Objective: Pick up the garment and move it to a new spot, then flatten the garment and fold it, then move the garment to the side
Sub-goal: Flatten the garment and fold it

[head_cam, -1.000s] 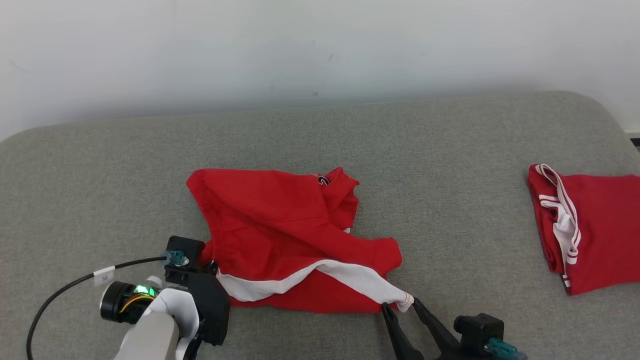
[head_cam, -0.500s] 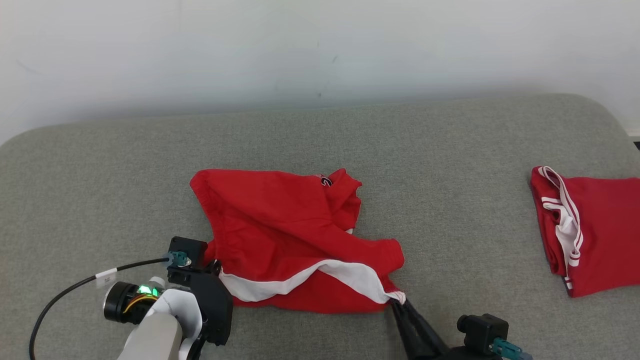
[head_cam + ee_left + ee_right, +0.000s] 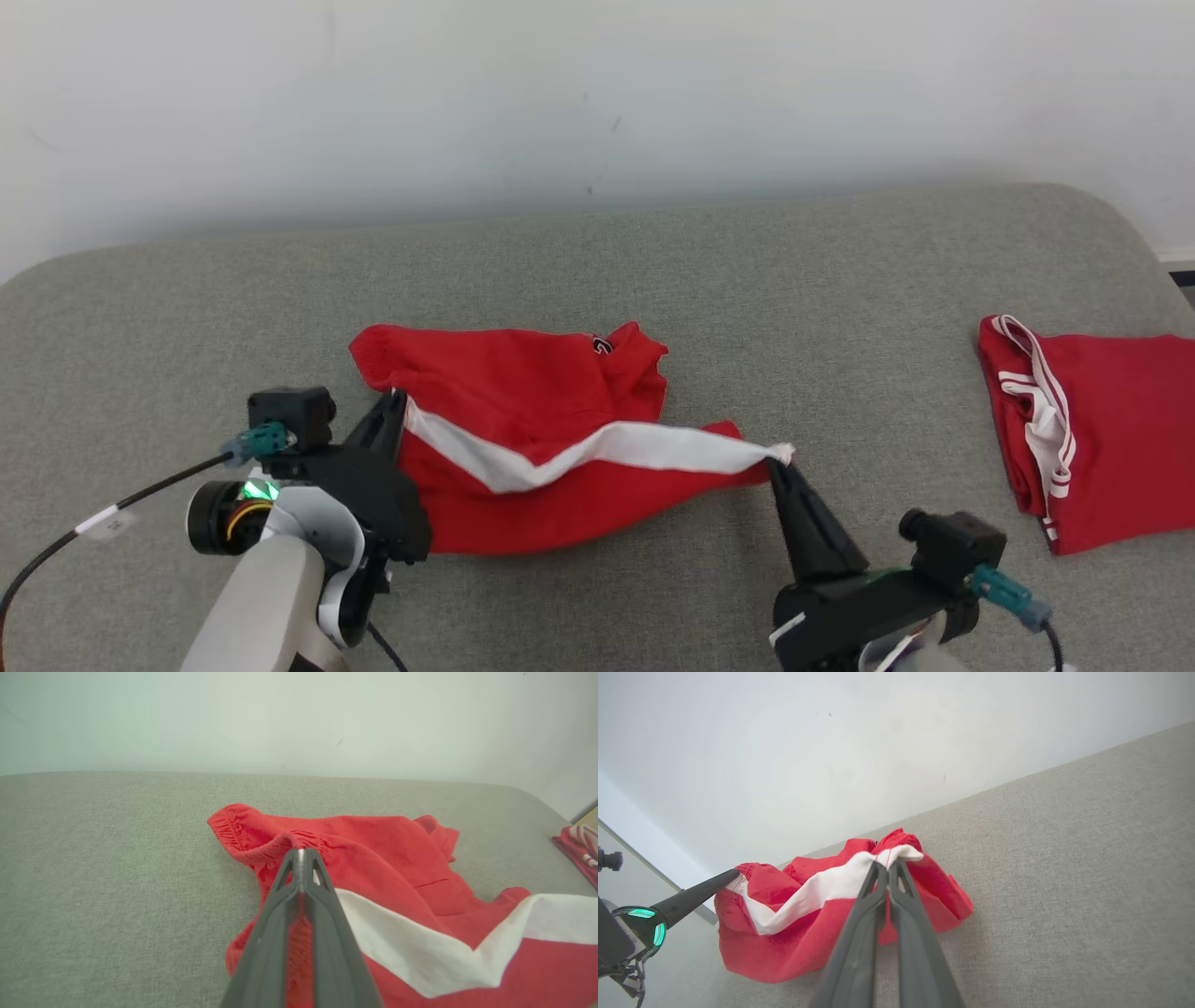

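Note:
The garment [image 3: 523,411] is a pair of red shorts with a white side stripe, bunched at the middle of the grey padded surface. My left gripper [image 3: 396,399] is shut on its left end at the elastic waistband [image 3: 261,844]. My right gripper [image 3: 777,464] is shut on the white-striped right corner [image 3: 896,854]. Between the two grips the near edge is raised off the surface and the white stripe sags. The far part of the garment [image 3: 784,933] still rests on the pad. From the right wrist view, the left gripper's fingers [image 3: 698,893] hold the opposite end.
A second red garment [image 3: 1092,439] with white stripes lies folded at the right edge of the grey pad [image 3: 653,271]. A pale wall [image 3: 597,103] rises behind the pad. A black cable [image 3: 84,532] trails from my left wrist.
My right gripper closed on the white-striped corner, then both grippers rose and lifted the garment's near edge. The head camera shifted slightly.

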Motion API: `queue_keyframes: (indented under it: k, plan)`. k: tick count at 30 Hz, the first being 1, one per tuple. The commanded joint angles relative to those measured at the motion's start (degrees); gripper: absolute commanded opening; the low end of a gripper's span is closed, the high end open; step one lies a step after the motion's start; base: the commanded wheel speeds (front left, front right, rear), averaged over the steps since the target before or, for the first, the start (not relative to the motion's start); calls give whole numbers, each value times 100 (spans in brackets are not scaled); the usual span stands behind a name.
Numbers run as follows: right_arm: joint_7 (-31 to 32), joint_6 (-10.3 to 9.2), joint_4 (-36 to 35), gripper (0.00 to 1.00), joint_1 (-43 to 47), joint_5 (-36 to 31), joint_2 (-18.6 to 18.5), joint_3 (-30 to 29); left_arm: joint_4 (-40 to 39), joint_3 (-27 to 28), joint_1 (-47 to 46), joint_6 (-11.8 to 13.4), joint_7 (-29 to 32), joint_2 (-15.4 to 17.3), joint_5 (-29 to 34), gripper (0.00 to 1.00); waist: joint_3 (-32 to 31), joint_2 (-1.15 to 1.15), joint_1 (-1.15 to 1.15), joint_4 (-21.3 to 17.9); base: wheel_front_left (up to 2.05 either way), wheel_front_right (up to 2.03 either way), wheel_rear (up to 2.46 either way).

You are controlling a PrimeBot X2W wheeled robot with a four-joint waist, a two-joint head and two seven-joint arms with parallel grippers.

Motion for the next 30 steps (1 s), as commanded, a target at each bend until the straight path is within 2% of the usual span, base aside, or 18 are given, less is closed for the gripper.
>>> queue_keyframes:
  k: [1,10,16,21,24,30]
  plan:
    - [-37,-13,-137,0,-126,-72,-118,-102,-85,97,-105,-25,-90,-42,-197,0,-30,-1,0,-39,0,0,0]
    - [203,-13,-906,0,-825,-296,-532,-498,-537,425,-549,-106,-82,-172,-1177,0,-18,-1,0,-229,0,0,0]
    - [664,-13,-1141,0,-1806,-183,-758,-452,-845,711,-1094,-122,135,-219,-1828,0,441,-1,0,-426,0,0,0]
    - [996,-13,-738,0,-3215,-13,-783,-313,-1023,1156,-1952,-40,319,-197,-2375,0,1211,-1,0,-624,0,0,0]
    - [1121,-13,-302,0,-4227,46,-786,-345,-1116,1299,-2617,85,408,-43,-2456,0,1756,-1,0,-717,0,0,0]
    - [900,-14,529,0,-5807,-180,-773,-613,-1245,1511,-3727,279,305,47,-2558,0,2520,-1,0,-801,0,0,0]
